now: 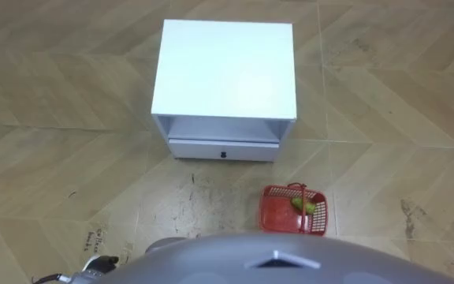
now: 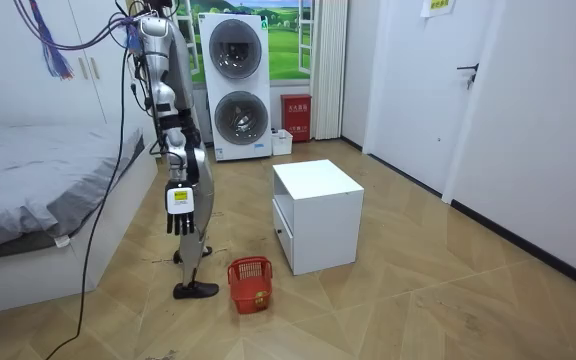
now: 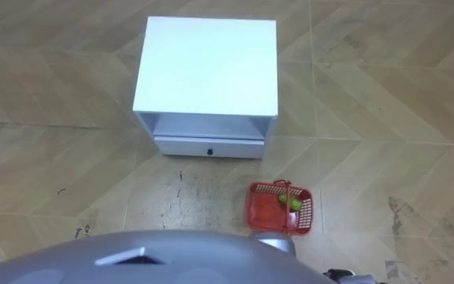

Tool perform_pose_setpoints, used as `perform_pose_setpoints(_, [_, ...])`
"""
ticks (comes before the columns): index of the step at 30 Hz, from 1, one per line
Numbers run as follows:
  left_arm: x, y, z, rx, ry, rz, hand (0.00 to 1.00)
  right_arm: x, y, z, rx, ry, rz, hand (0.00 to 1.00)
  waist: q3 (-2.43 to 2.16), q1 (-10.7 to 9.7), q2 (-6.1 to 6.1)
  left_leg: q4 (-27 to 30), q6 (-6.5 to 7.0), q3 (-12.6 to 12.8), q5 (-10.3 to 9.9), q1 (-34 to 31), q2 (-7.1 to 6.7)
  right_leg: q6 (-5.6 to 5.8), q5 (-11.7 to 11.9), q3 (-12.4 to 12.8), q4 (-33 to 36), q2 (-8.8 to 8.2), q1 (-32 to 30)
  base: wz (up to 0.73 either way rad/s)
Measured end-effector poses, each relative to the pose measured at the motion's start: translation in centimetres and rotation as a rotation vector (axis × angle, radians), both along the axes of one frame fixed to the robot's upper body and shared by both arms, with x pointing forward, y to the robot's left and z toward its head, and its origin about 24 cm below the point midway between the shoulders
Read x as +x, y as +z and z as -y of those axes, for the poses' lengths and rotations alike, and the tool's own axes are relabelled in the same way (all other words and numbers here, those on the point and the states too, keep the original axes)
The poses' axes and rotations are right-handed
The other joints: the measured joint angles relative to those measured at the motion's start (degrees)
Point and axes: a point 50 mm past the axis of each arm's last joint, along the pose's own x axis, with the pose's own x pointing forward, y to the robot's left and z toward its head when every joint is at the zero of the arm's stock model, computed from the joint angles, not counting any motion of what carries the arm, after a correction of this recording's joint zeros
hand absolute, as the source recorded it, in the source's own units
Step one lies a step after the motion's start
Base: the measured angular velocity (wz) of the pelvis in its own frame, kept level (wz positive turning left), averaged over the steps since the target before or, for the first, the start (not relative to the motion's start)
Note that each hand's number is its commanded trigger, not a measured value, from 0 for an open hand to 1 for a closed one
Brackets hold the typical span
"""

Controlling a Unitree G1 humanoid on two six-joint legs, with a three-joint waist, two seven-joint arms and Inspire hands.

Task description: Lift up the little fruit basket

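Red mesh basket (image 1: 274, 210) on herringbone floor (image 1: 53, 118), nr boxy cabinet (image 1: 225, 67).

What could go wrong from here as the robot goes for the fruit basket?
The fruit basket sits on the floor close by the robot's foot, so a step could knock it. The right hand hangs well above it; the deep bend needed may upset balance. Lifted tilted, the green fruit could roll out.
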Motion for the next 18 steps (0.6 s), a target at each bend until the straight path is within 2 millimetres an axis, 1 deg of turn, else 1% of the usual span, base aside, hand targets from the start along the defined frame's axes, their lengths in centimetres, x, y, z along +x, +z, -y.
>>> perform_pose_setpoints(3, [-0.02, -0.08, 0.34, -0.009, 0.001, 0.0, 0.0, 0.69, -0.03, 0.0, 0.0, 0.005, 0.019, 0.0, 0.03, 0.0, 0.09, 0.0, 0.0, 0.0, 0.0, 0.0, 0.0, 0.01, 0.0, 0.1, 0.0, -0.03, 0.0, 0.0])
perform_pose_setpoints(8, [0.04, -0.1, 0.4, -0.011, 0.0, 0.004, 0.0, 1.24, -0.04, 0.0, -0.001, 0.01, 0.039, 0.0, 0.05, 0.0, 0.08, 0.0, 0.0, 0.0, 0.0, 0.0, 0.0, 0.01, 0.0, 0.1, 0.0, -0.04, 0.0, 0.0])
perform_pose_setpoints(18, [-0.01, -0.1, 0.44, -0.012, -0.002, 0.012, 0.0, 1.22, -0.06, -0.07, 0.002, 0.007, 0.042, 0.0, 0.12, 0.0, 0.24, 0.0, 0.0, 0.2, 0.0, 0.0, -0.01, 0.06, -0.1, 0.1, -0.1, -0.07, 0.0, 0.0])
